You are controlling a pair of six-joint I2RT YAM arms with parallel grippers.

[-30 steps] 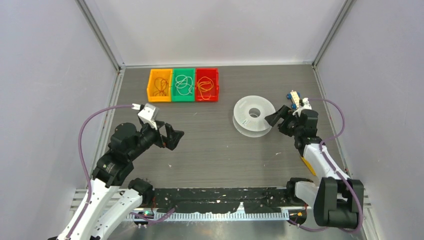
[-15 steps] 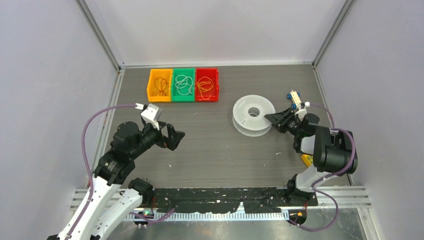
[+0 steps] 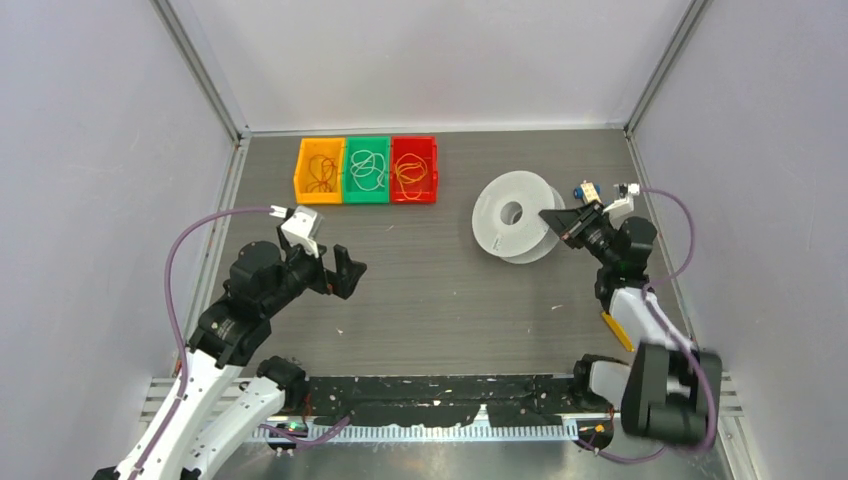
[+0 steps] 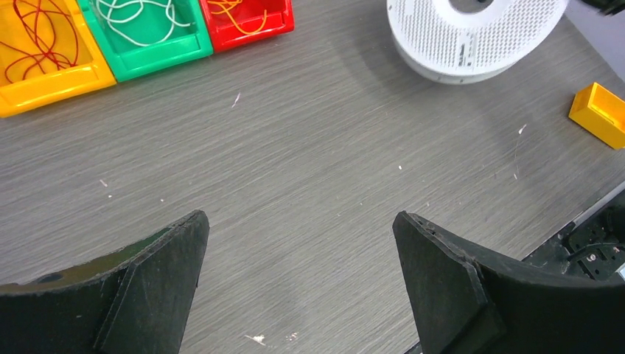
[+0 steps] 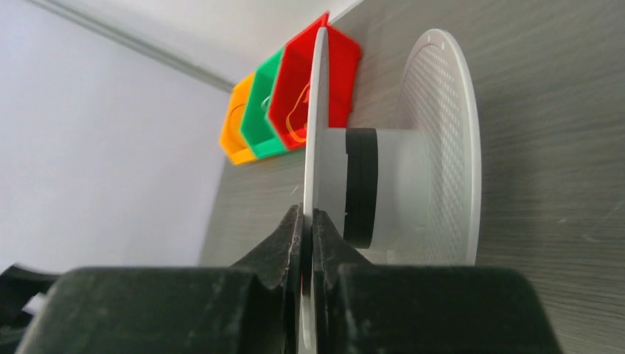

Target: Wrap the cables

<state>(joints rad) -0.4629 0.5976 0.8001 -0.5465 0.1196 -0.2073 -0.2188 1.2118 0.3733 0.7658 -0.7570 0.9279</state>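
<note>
Tabletop (image 3: 430, 290): grey with a fine streaked wood-grain pattern, flecked with small white specks, and a black tape strip (image 3: 440, 400) on the near edge. Bins: yellow bin (image 3: 318, 198) with a dark-red wire (image 3: 321, 175), green bin (image 3: 367, 198) with a white wire (image 3: 368, 170), red bin (image 3: 414, 198) with a yellow-orange wire (image 3: 411, 172); also one small yellow block (image 4: 601, 114). Spool (image 3: 490, 228): white, semi-translucent flanges patterned with a fine grid of dots, black band (image 5: 361, 184) round a pale hub; left end effector (image 4: 298, 217) and right end effector (image 5: 308, 214) matt black, arm cable (image 3: 180, 270) purple, walls (image 3: 90, 150) pale lilac-grey.
</note>
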